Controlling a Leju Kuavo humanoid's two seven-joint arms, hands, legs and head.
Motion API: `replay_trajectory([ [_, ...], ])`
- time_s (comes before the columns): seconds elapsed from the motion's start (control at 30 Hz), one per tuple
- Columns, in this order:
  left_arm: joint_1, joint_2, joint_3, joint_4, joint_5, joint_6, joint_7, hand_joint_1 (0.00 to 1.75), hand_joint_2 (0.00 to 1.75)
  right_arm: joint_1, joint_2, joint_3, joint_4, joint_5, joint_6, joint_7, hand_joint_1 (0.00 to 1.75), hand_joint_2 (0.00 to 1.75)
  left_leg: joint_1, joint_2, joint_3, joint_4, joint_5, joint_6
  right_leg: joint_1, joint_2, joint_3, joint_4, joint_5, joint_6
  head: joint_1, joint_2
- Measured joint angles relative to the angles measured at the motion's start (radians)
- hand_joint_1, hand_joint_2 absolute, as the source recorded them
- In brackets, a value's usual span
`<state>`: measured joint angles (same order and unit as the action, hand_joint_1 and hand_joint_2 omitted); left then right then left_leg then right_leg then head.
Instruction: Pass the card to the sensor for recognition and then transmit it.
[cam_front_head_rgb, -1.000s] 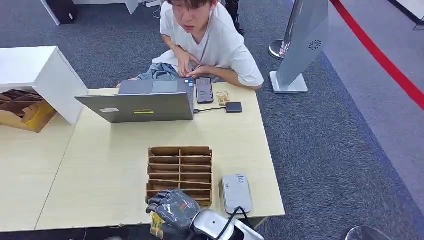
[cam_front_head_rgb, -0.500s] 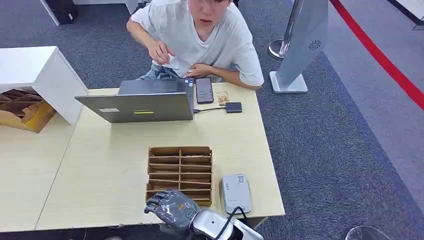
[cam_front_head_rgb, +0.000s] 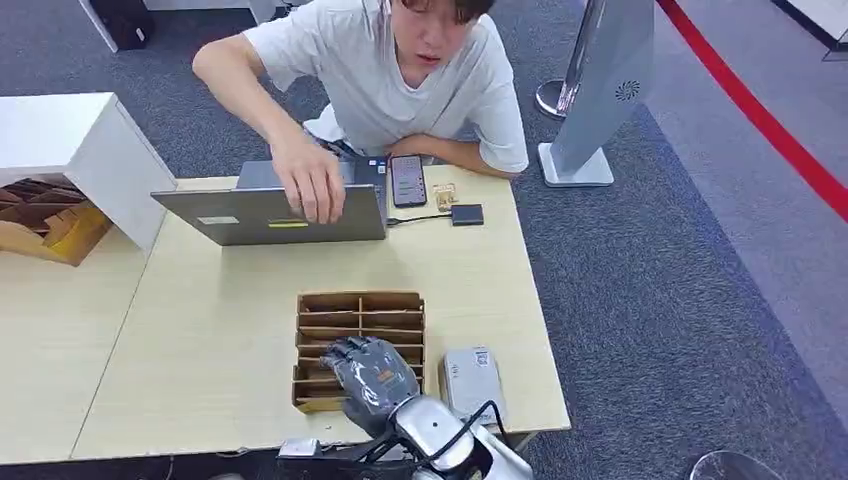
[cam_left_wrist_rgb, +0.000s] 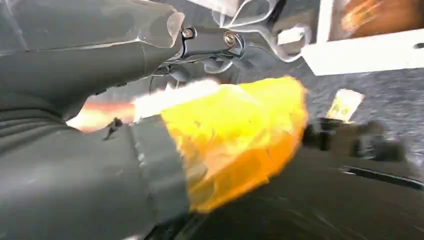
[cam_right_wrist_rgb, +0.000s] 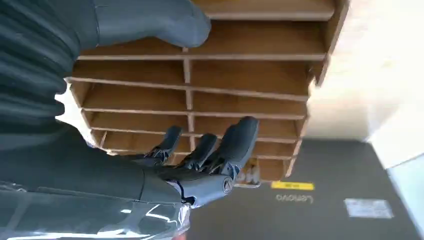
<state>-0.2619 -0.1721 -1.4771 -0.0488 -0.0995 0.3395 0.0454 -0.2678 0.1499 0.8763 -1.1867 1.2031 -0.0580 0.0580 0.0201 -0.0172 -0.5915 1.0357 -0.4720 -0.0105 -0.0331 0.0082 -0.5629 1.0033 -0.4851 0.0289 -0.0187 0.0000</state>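
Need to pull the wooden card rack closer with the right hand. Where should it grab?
Pinch the wooden card rack by its near end wall, from above. It lies flat and open-topped with thin upright walls, so fingers could drop into the nearest slot, thumb outside. The right hand hovers over that end.

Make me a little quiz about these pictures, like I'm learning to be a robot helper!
1. True or false: the right hand is holding a card.
2. What is the person's hand touching? A) the phone B) the laptop C) the white shelf
3. What lies on the table just to the robot's right of the cardboard organizer?

Key: 1 false, its fingers are spread and hold nothing; 2 B; 3 the grey device.
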Motion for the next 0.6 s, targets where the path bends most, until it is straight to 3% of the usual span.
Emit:
replay_trajectory([
  [0.07,-0.002,-0.008,-0.017,-0.002,0.098,-0.007,-0.008,0.00,0.00,0.016,0.000,-0.026,-0.023,0.013,-0.007,-0.002,0.59,1.75,0.000,0.000,0.000,0.000,0.000,0.000,0.000,0.000,-0.001,0.000,0.000,0.000,0.000,0.000],
  [0.13,-0.003,-0.009,-0.029,-0.002,0.122,-0.008,-0.009,0.00,0.00,0.031,0.000,-0.050,-0.054,0.021,-0.014,-0.003,0.58,1.75,0.000,0.000,0.000,0.000,0.000,0.000,0.000,0.000,-0.001,0.000,0.000,0.000,0.000,0.000],
  [0.6,-0.015,-0.018,-0.058,-0.003,0.116,-0.020,-0.016,0.00,0.00,0.093,0.000,-0.130,-0.201,0.041,-0.023,-0.006,0.59,1.75,0.001,0.000,0.000,-0.001,0.000,-0.001,0.001,0.001,-0.001,0.000,-0.001,-0.001,0.000,0.000],
])
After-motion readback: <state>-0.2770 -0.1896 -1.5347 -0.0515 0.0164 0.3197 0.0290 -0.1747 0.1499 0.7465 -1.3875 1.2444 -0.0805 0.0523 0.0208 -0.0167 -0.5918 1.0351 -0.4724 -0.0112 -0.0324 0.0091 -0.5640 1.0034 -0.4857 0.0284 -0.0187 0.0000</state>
